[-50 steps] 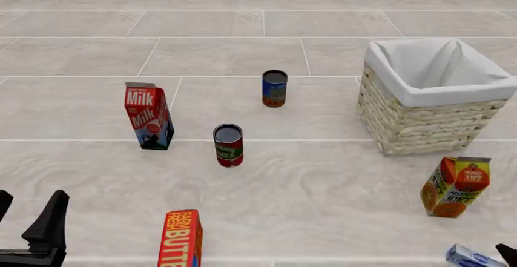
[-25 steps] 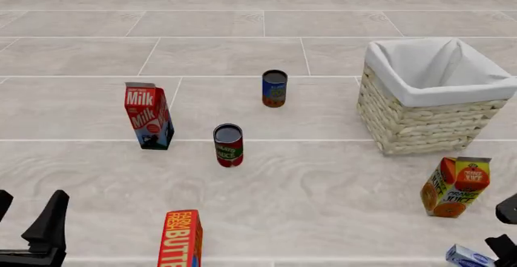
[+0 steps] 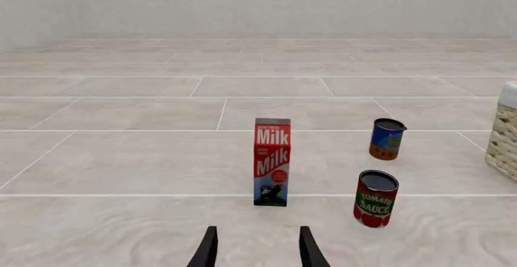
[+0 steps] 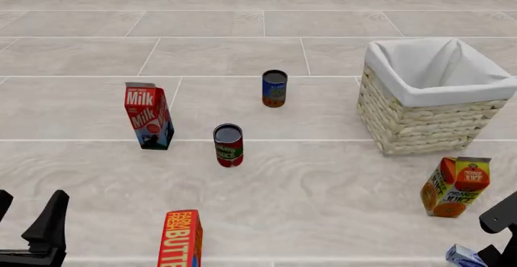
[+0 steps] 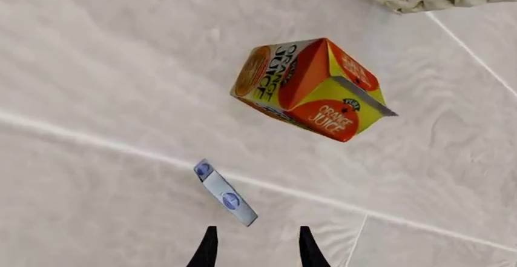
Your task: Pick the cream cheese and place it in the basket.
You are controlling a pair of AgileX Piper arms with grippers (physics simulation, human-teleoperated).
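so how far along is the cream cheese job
Nothing is finished. The cream cheese lies on the table beside the orange juice carton, ungripped. The right gripper is open just above it, lining up. Grasping, lifting and placing in the basket remain.

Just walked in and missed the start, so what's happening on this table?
The right hand hangs open just short of the cream cheese, a small flat box at the near right edge beside the orange juice carton. Nothing is gripped yet. The basket stands farther back. The left hand sits open at the near left, facing the milk carton.
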